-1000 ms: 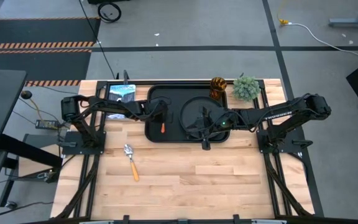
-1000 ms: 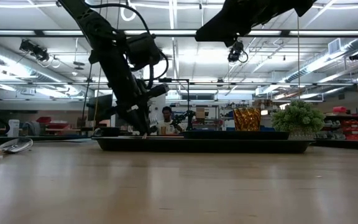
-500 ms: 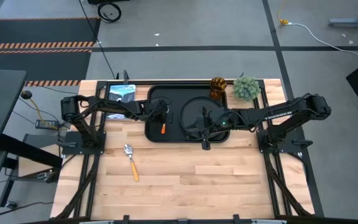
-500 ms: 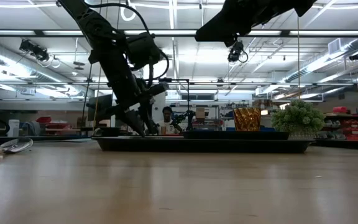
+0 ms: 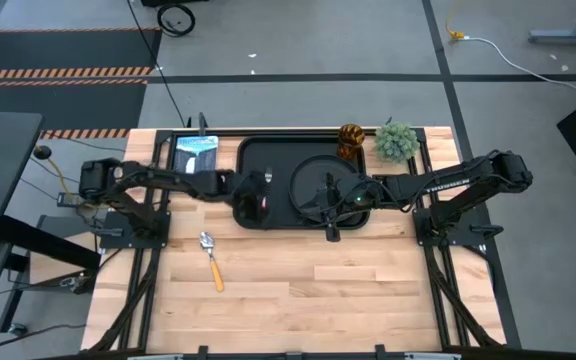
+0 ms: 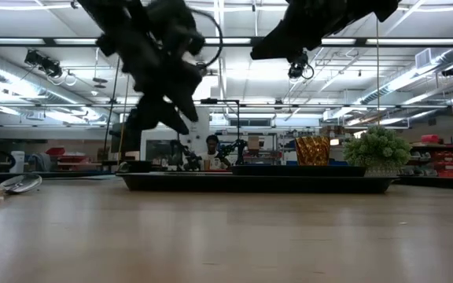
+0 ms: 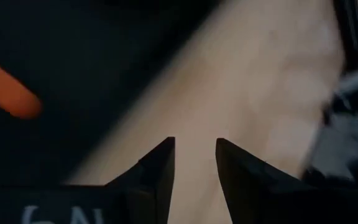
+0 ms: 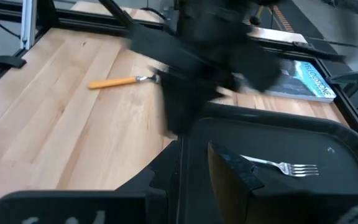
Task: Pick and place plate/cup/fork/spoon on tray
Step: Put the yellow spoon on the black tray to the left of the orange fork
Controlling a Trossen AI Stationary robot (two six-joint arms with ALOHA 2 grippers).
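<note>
The black tray (image 5: 268,152) lies at the table's far middle. The round black plate (image 5: 304,176) rests in its right half. The orange-handled fork (image 8: 291,168) lies flat in its left half, and its handle end shows in the left wrist view (image 7: 8,94). The amber cup (image 5: 351,136) stands at the tray's far right corner. The orange-handled spoon (image 5: 211,258) lies on the wood nearer, to the left. My left gripper (image 5: 251,207) hovers open over the tray's near left corner, empty. My right gripper (image 8: 194,158) hangs high over the plate, slightly open and empty.
A small green plant (image 5: 396,141) stands right of the cup. A blue-covered book (image 5: 196,150) lies left of the tray. The near half of the table is bare wood apart from the spoon. A person shows in the room beyond (image 6: 210,149).
My left gripper has risen off the tray and drawn back toward the table's near edge. The fork has stayed lying in the tray.
</note>
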